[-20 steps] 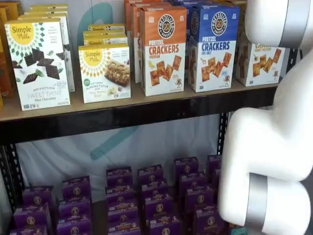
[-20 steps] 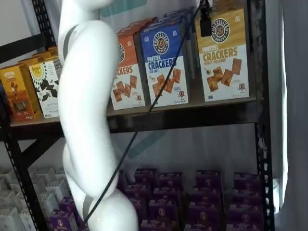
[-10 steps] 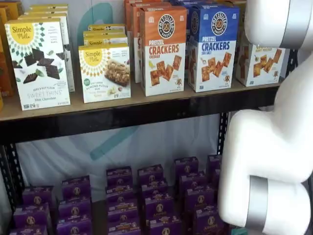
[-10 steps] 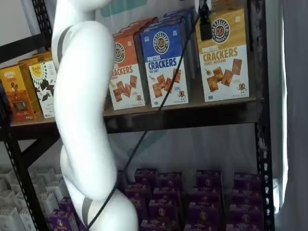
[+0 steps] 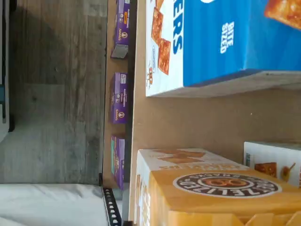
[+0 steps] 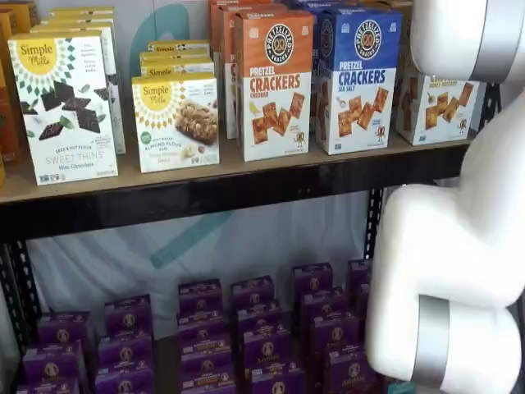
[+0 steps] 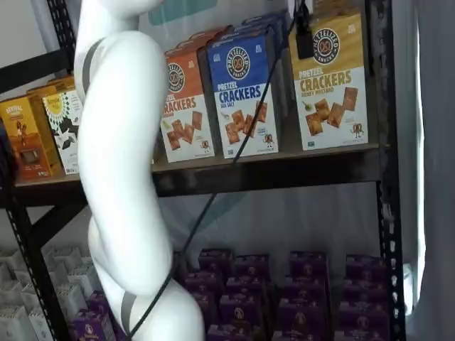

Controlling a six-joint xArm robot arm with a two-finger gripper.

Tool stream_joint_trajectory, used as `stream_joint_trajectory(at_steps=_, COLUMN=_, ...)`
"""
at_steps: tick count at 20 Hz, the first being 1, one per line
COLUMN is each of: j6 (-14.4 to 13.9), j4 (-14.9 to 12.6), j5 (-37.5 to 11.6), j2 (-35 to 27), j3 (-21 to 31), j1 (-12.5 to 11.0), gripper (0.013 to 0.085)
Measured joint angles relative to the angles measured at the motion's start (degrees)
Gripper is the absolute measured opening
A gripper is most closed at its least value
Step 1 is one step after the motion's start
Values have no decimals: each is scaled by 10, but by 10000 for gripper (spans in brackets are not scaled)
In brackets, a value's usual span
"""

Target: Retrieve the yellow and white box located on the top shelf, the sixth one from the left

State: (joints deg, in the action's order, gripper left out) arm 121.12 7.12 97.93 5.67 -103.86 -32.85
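The yellow and white box stands at the right end of the top shelf in both shelf views (image 7: 330,85) (image 6: 436,105), upright, next to the blue carton (image 7: 245,92). The white arm hides part of it in a shelf view. The wrist view shows its yellow upper part (image 5: 221,200) close up, with the blue carton (image 5: 225,42) beside it and the tan shelf board (image 5: 188,122) between them. Of my gripper (image 7: 303,32) only a black finger with a cable shows, hanging in front of the box's upper left corner. Whether it is open or shut does not show.
The orange Pretzel Crackers carton (image 6: 275,86) and white Simple Mills boxes (image 6: 64,107) stand further left on the top shelf's board, behind its black rail (image 6: 230,193). Purple boxes (image 6: 254,328) fill the lower shelf. A black upright (image 7: 384,177) runs just right of the yellow box.
The white arm has shifted a little to the left in a shelf view. The boxes have not moved.
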Motion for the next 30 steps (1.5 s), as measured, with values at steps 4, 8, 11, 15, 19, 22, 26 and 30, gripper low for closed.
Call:
stream_joint_trajectory(at_steps=4, j6=0, j4=-1, j5=-1, j2=1, j3=0, j1=0, gripper=730)
stream_joint_trajectory(at_steps=8, j6=1, j4=-2, j5=-2, j2=2, j3=1, j1=1, gripper=730)
stream_joint_trajectory(at_steps=11, j6=1, j4=-3, j5=-4, j2=4, j3=3, j1=1, gripper=690)
stream_joint_trajectory(at_steps=15, j6=1, j4=-3, j5=-5, j2=5, j3=5, j1=0, gripper=650)
stream_joint_trajectory(at_steps=19, j6=2, j4=-1, j5=-7, j2=6, j3=6, j1=0, gripper=610)
stream_joint_trajectory(at_steps=22, j6=2, j4=-1, j5=-6, j2=6, j3=5, j1=0, gripper=610)
stream_joint_trajectory(at_steps=26, j6=1, j4=0, j5=8, j2=3, j3=-6, j1=-1, gripper=610)
stream_joint_trajectory(at_steps=30, j6=4, j4=2, j5=14, j2=10, j3=-4, j1=-6, gripper=610)
